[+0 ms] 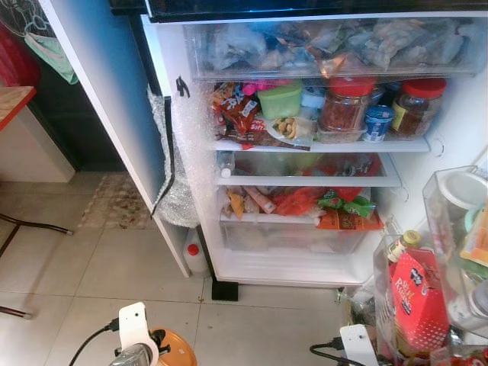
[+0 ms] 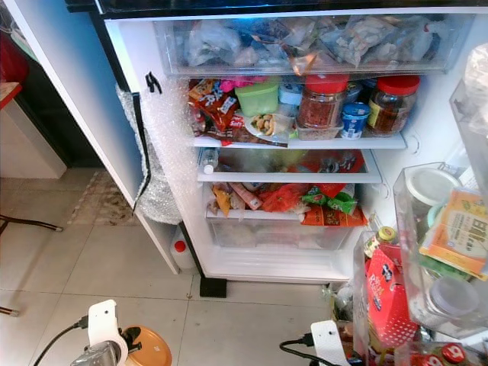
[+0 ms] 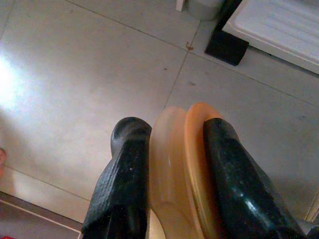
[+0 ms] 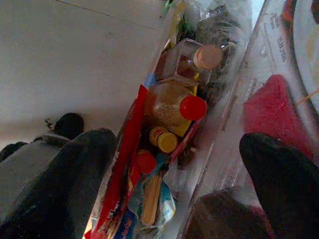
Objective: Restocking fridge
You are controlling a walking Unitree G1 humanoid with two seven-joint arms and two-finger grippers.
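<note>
Where fridge (image 1: 305, 259) stands open, crowded shelves, door rack (image 4: 169, 134) full

Pale glossy floor tiles (image 1: 114, 267) with thin grout lines, daylight glare. Patterned mat (image 1: 114, 202) by dark wall base. Wooden desk corner (image 1: 14, 99) at left edge, red-brown top. Green cloth (image 1: 53, 53) hanging above. Thin metal legs (image 1: 30, 226) on floor.

A translucent orange round plastic lid (image 3: 182, 169) sits between glossy black fingers (image 3: 124, 184) over pale grey floor tiles (image 1: 114, 267). The white fridge interior (image 1: 305, 263) holds two red-capped glass jars (image 1: 347, 103), a light green plastic tub (image 1: 280, 99) and, near right, a red white-lettered carton (image 1: 418, 301).
</note>
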